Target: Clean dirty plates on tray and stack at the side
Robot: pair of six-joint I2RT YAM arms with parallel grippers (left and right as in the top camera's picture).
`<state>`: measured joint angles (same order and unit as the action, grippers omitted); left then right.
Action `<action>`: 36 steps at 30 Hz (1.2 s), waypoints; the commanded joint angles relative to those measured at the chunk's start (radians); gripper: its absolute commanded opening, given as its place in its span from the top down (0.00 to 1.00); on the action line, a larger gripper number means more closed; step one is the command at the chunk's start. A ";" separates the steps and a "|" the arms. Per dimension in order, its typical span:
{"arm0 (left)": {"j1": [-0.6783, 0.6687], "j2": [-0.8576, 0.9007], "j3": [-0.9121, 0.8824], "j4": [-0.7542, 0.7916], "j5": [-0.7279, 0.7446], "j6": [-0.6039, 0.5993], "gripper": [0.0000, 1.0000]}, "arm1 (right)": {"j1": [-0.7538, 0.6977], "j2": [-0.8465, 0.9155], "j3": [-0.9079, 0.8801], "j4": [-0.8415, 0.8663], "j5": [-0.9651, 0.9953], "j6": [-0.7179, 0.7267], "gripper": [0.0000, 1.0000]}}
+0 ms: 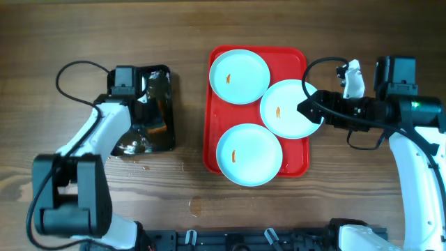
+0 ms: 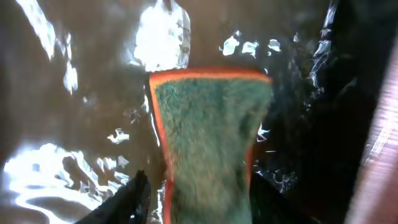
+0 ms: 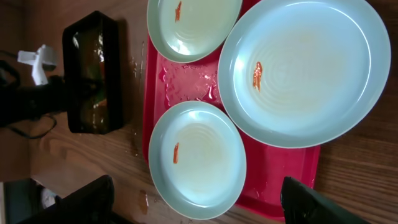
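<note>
Three pale blue-white plates lie on the red tray [image 1: 209,139], each with a small orange smear: one at the back [image 1: 239,77], one at the right [image 1: 289,108], one at the front [image 1: 249,155]. My right gripper [image 1: 306,109] is open and empty at the right plate's right edge. In the right wrist view its jaws [image 3: 199,208] are spread wide over the front plate [image 3: 198,158], with the right plate [image 3: 305,68] and the back plate [image 3: 193,25] beyond. My left gripper [image 1: 148,111] is down in the black tray. Its jaws [image 2: 205,202] are closing on a green sponge [image 2: 208,137].
The smaller black tray [image 1: 169,90] holds water and stands left of the red tray; it also shows in the right wrist view [image 3: 93,74]. Water drops lie on the wooden table [image 1: 195,206] near the red tray's front left corner.
</note>
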<state>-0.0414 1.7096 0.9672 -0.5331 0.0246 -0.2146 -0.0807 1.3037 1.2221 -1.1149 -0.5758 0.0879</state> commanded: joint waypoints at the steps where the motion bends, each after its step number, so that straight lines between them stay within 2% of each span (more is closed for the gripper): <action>1: -0.003 0.056 -0.018 0.026 0.045 -0.003 0.80 | 0.005 -0.001 0.014 -0.001 -0.009 -0.006 0.14; 2: -0.002 0.058 -0.018 0.027 0.061 -0.003 0.96 | 0.005 -0.001 0.014 -0.002 -0.009 -0.006 0.14; 9: 0.000 -0.051 0.083 -0.129 0.027 -0.002 0.96 | 0.005 -0.001 0.014 -0.009 -0.009 -0.006 0.14; 14: 0.000 -0.110 0.092 -0.169 -0.038 -0.002 0.96 | 0.005 -0.001 0.014 -0.025 -0.008 -0.010 0.14; 17: -0.002 -0.105 0.087 -0.186 -0.002 -0.002 0.96 | 0.008 -0.001 0.013 -0.047 -0.008 -0.017 0.15; 21: -0.003 -0.160 0.132 -0.244 0.063 -0.001 0.96 | 0.080 -0.001 -0.021 -0.072 0.052 -0.027 0.22; 26: -0.047 -0.283 0.170 -0.268 0.136 0.002 0.96 | 0.250 0.000 -0.156 -0.023 0.291 0.224 0.27; 30: -0.158 -0.326 0.170 -0.273 0.148 -0.003 0.96 | 0.367 0.000 -0.319 0.113 0.299 0.360 0.35; 34: -0.272 -0.316 0.169 -0.283 0.151 -0.011 0.96 | 0.401 0.006 -0.462 0.293 0.300 0.435 0.47; 36: -0.321 -0.309 0.168 -0.279 0.146 -0.034 0.96 | 0.401 0.020 -0.526 0.366 0.325 0.483 0.49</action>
<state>-0.2836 1.3895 1.1290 -0.8162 0.1501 -0.2222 0.3126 1.3048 0.7837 -0.8299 -0.3073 0.4423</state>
